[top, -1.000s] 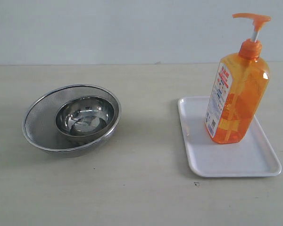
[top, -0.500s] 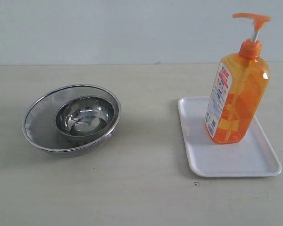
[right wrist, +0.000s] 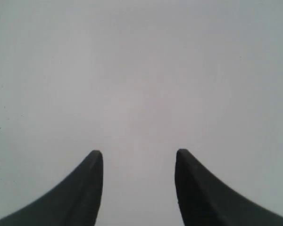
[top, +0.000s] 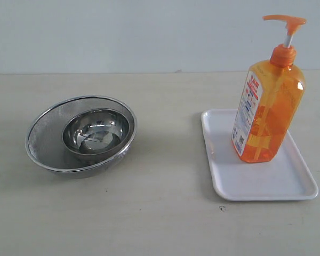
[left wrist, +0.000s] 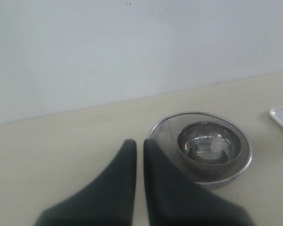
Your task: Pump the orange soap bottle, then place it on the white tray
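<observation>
Pinched almost together with only a thin slit between the fingers, gripping nothing: left gripper [left wrist: 138,142], high over the worktop [left wrist: 61,141]. Just ahead of it and off to one side, a steel bowl [left wrist: 208,146] nested in a mesh strainer [left wrist: 164,134]; farther beyond, a corner of the white tray [top: 256,186]. Spread well apart, nothing between the fingers, facing a blank pale surface: right gripper [right wrist: 139,151]. Upright on the tray's far half, pump head raised, clear of both grippers: orange soap bottle [top: 269,114].
</observation>
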You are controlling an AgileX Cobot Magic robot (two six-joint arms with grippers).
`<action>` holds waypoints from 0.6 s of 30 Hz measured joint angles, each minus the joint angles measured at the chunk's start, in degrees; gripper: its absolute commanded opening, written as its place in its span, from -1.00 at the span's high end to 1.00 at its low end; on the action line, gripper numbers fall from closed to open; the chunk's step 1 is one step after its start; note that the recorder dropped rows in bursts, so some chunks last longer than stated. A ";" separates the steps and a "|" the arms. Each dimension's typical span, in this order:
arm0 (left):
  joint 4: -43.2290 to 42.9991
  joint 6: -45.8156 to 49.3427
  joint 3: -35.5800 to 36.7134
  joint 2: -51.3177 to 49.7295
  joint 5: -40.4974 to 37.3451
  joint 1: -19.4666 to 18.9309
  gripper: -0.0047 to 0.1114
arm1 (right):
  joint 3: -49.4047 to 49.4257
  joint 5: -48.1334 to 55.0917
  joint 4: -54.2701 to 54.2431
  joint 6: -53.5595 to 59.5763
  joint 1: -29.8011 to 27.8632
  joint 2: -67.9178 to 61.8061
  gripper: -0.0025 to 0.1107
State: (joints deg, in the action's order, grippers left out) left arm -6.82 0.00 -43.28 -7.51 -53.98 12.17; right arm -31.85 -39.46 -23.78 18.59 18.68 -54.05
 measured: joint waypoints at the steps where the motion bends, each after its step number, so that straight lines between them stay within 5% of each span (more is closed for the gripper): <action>1: -0.21 0.00 0.00 0.00 0.00 0.00 0.84 | 0.00 -0.02 -1.05 0.83 0.00 0.00 0.19; 6: -0.43 0.00 0.00 0.00 0.00 0.00 0.84 | 0.00 0.02 -8.65 7.68 0.00 0.00 0.36; 11: -1.10 0.00 0.00 0.00 0.00 0.00 0.84 | 0.00 0.02 -14.30 13.36 0.00 0.00 0.96; 18: -2.36 0.00 0.00 0.00 0.00 0.00 0.84 | 0.00 0.12 -18.79 19.58 0.00 0.00 0.96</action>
State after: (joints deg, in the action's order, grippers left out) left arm -9.19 0.00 -43.28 -7.51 -53.98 12.17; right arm -31.85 -39.34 -42.57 38.17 18.68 -54.05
